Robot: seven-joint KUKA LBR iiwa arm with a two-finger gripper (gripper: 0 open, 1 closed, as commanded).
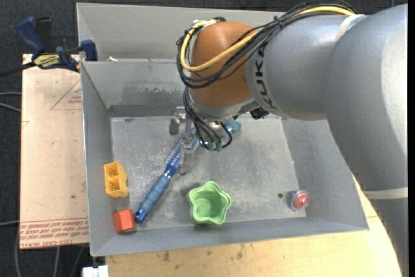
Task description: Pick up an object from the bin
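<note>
**Over the bin's middle: tool low at the upper end of the blue brush**

Arm (311,68) enters from the right. Its orange wrist cover (217,61) sits above the centre of the grey bin (97,159) and hides most of the wrist hardware from above.

Tool (187,143) hangs close to the floor. Open or closed: cannot tell, the cover and cables block the line of sight.

Blue brush (157,189) lies flat on a diagonal. Its twisted upper end is directly at the tool, and its handle runs down-left toward the front wall. Judged the likely pick, since it is the one thing under the tool. A grasp is not confirmed.

A light-blue object lies right beside the tool. The rest lie near the front wall, apart from the tool:
- Green star-shaped cup (209,203), upright, just right of the handle.
- Yellow block (115,180), left side.
- Orange cube (124,220), just beside the handle tip.
- Small red thing (298,200), far right.
</note>
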